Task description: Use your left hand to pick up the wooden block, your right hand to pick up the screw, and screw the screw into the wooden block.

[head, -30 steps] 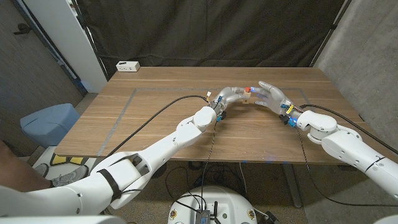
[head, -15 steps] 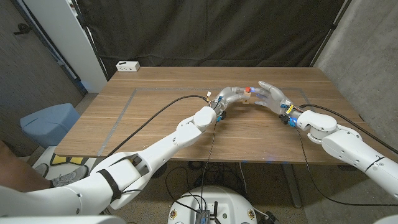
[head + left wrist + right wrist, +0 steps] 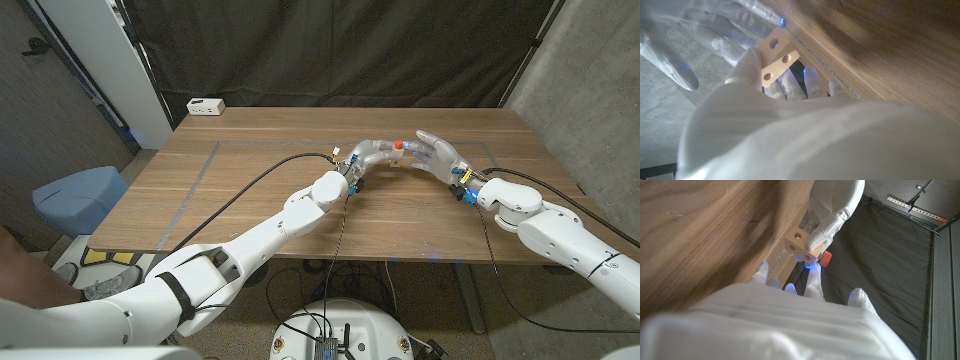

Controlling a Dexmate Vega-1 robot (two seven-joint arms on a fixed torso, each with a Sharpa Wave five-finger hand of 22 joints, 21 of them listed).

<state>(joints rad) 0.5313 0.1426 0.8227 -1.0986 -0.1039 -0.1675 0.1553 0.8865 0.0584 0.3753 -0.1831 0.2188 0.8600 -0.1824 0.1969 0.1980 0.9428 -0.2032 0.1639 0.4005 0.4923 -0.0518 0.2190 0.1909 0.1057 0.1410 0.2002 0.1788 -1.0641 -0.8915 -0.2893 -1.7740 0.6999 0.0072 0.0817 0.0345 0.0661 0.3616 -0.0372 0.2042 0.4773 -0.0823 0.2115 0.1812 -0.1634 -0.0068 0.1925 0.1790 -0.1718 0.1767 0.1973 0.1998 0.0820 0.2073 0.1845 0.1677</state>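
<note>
Block and screw meet above the desk (image 3: 250, 190).
Our left hand (image 3: 372, 152) grips the wooden block (image 3: 801, 247); our right hand (image 3: 437, 153) is open beside the red-headed screw (image 3: 398, 146) in it.

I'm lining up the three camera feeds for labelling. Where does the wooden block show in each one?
Head view: the wooden block is mostly hidden, at table centre where the two hands meet, beside the red screw.
Left wrist view: upper middle, a pale block with three holes, held in the left hand.
Right wrist view: centre, block with the screw beside it.
Shared landmark: the left hand's fingers around the block.
</note>
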